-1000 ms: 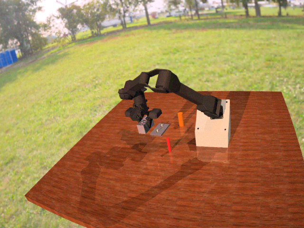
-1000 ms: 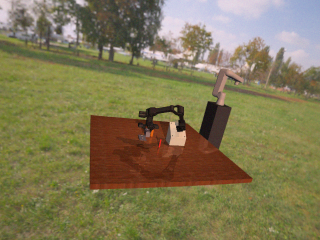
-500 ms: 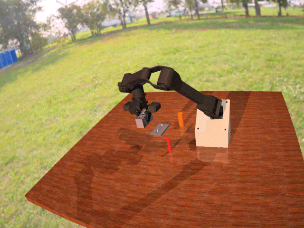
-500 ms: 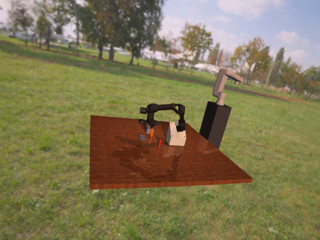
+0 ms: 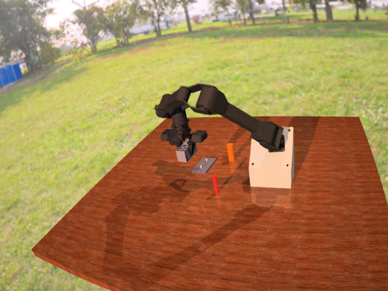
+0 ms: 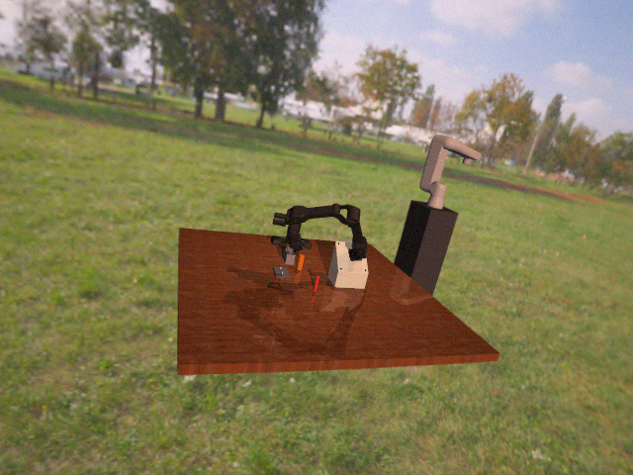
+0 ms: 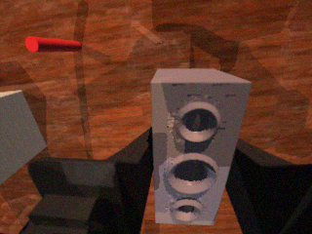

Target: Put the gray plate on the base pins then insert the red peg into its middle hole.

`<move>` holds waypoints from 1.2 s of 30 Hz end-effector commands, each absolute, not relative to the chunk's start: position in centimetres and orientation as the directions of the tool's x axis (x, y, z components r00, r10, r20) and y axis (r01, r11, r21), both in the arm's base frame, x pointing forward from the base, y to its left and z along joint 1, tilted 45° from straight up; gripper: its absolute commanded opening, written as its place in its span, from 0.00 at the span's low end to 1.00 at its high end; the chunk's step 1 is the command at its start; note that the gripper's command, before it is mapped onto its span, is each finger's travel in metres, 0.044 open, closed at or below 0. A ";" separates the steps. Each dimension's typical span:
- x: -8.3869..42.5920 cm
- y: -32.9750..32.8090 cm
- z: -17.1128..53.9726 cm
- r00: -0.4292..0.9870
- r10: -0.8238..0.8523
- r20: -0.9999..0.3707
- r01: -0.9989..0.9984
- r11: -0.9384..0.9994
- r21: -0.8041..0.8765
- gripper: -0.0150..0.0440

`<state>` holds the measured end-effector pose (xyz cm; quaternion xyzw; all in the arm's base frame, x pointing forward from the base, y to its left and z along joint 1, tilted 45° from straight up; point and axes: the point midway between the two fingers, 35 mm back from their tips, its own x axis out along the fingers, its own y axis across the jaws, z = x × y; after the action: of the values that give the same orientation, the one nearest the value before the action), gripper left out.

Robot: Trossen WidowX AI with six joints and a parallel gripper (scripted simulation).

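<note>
I am pinching the gray plate (image 5: 182, 156) (image 6: 290, 258) (image 7: 192, 147) in my claw (image 5: 187, 145) (image 6: 290, 248) (image 7: 182, 132), with one finger on each side of it. The plate is up in the air over the bench (image 5: 282, 234) (image 6: 229, 332) (image 7: 273, 29), and it is not on the pins. From the top view, I hold it near the left edge, on the far half of the bench. From my wrist, I can see three round holes in a row, and the middle one is the biggest.

The flat gray base (image 5: 205, 165) (image 6: 277, 274) lies on the bench near my plate. It has two little pins (image 5: 200, 167) (image 6: 282, 272) poking up. The plate and the base are apart.

The red peg (image 5: 215, 184) (image 6: 316, 283) (image 7: 54, 45) stands up on the bench. In the top view, it is closer to the bottom edge than the base is. The middle hole has no peg in it. An orange post (image 5: 230, 152) (image 6: 300, 263) stands closer to the far edge than the red peg. My arm sits on a big cream box (image 5: 271, 175) (image 6: 348, 274) (image 7: 17, 136), on the far right side of the bench in the top view.
</note>
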<state>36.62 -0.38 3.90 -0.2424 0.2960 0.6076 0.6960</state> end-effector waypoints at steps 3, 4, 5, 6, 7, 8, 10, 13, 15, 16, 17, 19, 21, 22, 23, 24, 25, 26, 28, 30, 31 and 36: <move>36.6 -1.1 1.6 0.080 0.701 -0.708 -0.989 0.142 0.029 0.25; 36.6 -1.2 1.3 0.080 0.701 -0.708 -0.989 0.142 0.029 0.25; 36.6 -1.3 1.0 0.080 0.701 -0.708 -0.989 0.142 0.029 0.25; 36.6 -1.4 0.6 0.080 0.701 -0.708 -0.989 0.142 0.029 0.25; 36.6 -1.5 0.3 0.080 0.701 -0.708 -0.989 0.142 0.029 0.25; 36.6 -1.6 0.0 0.080 0.701 -0.709 -0.989 0.142 0.028 0.25; 36.6 -1.7 -0.6 0.080 0.701 -0.709 -0.989 0.142 0.028 0.25; 36.6 -2.0 -1.6 0.080 0.701 -0.709 -0.989 0.142 0.028 0.25; 36.5 -2.2 -2.2 0.080 0.701 -0.709 -0.989 0.142 0.028 0.25; 36.5 -2.3 -2.5 0.080 0.701 -0.709 -0.989 0.142 0.028 0.25; 36.5 -2.4 -2.8 0.080 0.701 -0.709 -0.989 0.142 0.028 0.25; 36.4 -2.5 -3.5 0.080 0.701 -0.709 -0.989 0.142 0.028 0.25; 36.3 -2.7 -4.1 0.080 0.701 -0.709 -0.989 0.142 0.028 0.25; 36.3 -2.8 -4.4 0.080 0.701 -0.709 -0.989 0.142 0.028 0.25; 36.2 -2.8 -4.7 0.080 0.701 -0.709 -0.989 0.142 0.028 0.25; 36.2 -2.9 -5.0 0.080 0.701 -0.709 -0.989 0.142 0.028 0.25; 36.1 -3.0 -5.3 0.080 0.701 -0.709 -0.989 0.142 0.028 0.25; 36.1 -3.1 -5.7 0.080 0.701 -0.709 -0.989 0.142 0.028 0.25; 35.9 -3.2 -6.3 0.080 0.701 -0.709 -0.989 0.142 0.028 0.25; 35.8 -3.4 -6.9 0.080 0.701 -0.708 -0.989 0.142 0.028 0.25; 35.8 -3.4 -7.2 0.080 0.701 -0.708 -0.989 0.142 0.028 0.25; 35.6 -3.6 -8.0 0.080 0.701 -0.708 -0.989 0.142 0.029 0.25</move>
<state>35.86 -3.46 -7.23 -0.2417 0.2977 0.6073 0.6959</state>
